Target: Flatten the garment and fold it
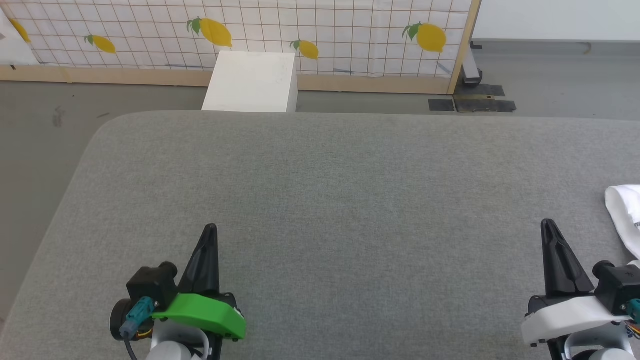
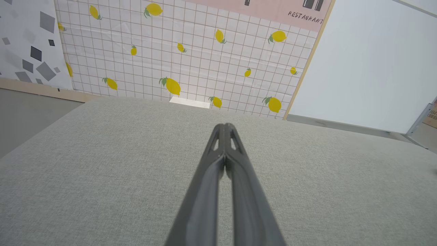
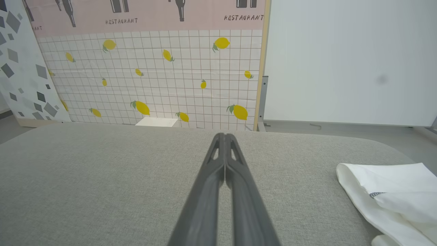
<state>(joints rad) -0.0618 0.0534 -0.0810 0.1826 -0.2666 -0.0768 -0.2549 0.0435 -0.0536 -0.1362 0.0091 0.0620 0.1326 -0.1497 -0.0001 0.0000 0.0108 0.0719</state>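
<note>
While the garment lies bunched at the table's right edge, near the right gripper and well apart from the left gripper, both sit empty, jaws pressed together. Flattening seems not yet begun; next, the 2 must open and reach it.

Your head camera looks steeply down on the grey table, out to the lemon-print panel behind it. Both wrist cameras sit low and close over that table, facing the same panel. All three share the white box beyond it; head and right wrist also share the garment.
</note>
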